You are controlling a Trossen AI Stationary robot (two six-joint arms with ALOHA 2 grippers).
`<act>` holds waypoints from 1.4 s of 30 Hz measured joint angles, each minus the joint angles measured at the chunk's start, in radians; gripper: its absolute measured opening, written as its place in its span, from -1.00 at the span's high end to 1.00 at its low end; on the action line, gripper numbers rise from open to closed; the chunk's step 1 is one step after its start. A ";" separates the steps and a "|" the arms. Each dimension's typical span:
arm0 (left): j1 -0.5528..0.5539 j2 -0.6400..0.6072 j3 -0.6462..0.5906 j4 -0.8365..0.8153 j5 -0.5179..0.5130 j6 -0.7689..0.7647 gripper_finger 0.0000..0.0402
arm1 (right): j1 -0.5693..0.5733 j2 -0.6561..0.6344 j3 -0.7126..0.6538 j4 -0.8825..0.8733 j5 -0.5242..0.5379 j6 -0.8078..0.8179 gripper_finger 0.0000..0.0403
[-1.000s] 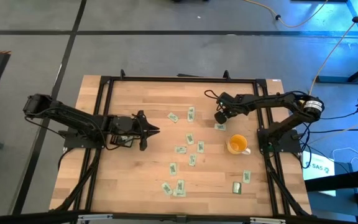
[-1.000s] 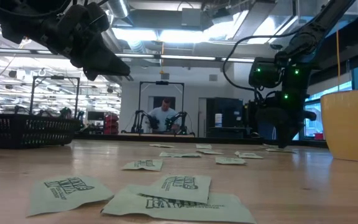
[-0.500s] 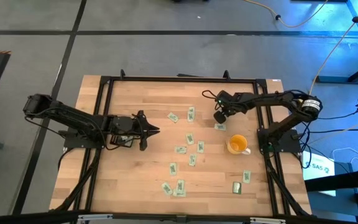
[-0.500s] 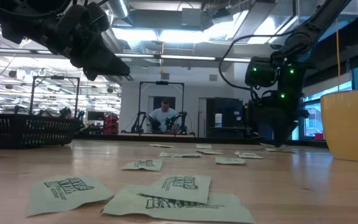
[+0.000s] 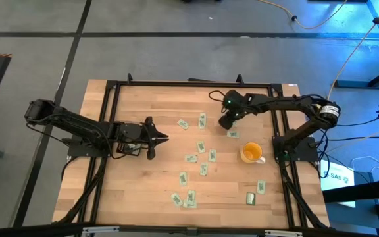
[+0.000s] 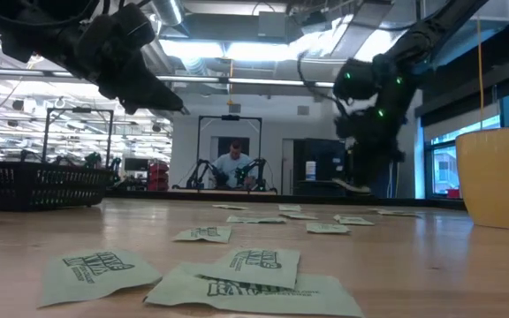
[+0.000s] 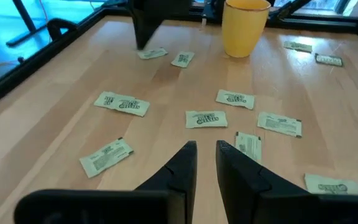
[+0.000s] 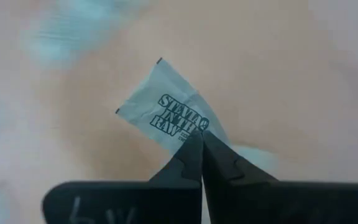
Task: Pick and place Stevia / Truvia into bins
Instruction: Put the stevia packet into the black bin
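From above: a pale wooden table (image 5: pixel 143 191), green-and-white Stevia sachets (image 5: pixel 202 146) scattered mid-table, a yellow cup (image 5: pixel 251 153) toward the right edge. Left gripper (image 5: pixel 158 137) waiting at left-centre; right gripper (image 5: pixel 226 124) above the far sachets.

Low view: black basket (image 6: pixel 34 185) at left, a person (image 6: pixel 233 165) far behind; held sachet (image 6: pixel 352 185) dangling clear of the table.

Left wrist: fingers (image 7: pixel 182 163) narrowly parted, pinching nothing.

Right wrist: fingers (image 8: pixel 191 152) pressed together on one sachet's corner.
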 joint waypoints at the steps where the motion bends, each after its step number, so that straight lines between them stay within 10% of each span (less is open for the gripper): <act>1: 0.000 0.000 0.000 0.002 0.000 0.010 0.73 | 0.014 0.000 0.005 0.035 -0.072 -0.008 1.00; 6: 0.000 0.000 0.000 0.069 0.069 0.048 0.73 | 0.114 -0.002 0.010 0.254 -0.333 -0.014 1.00; 16: 0.000 0.128 0.000 0.313 0.204 0.188 0.47 | 0.316 -0.002 0.010 0.547 -0.502 0.038 1.00; 42: 0.000 0.507 0.327 0.370 0.267 0.359 0.25 | 0.399 -0.003 0.010 0.603 -0.508 0.065 1.00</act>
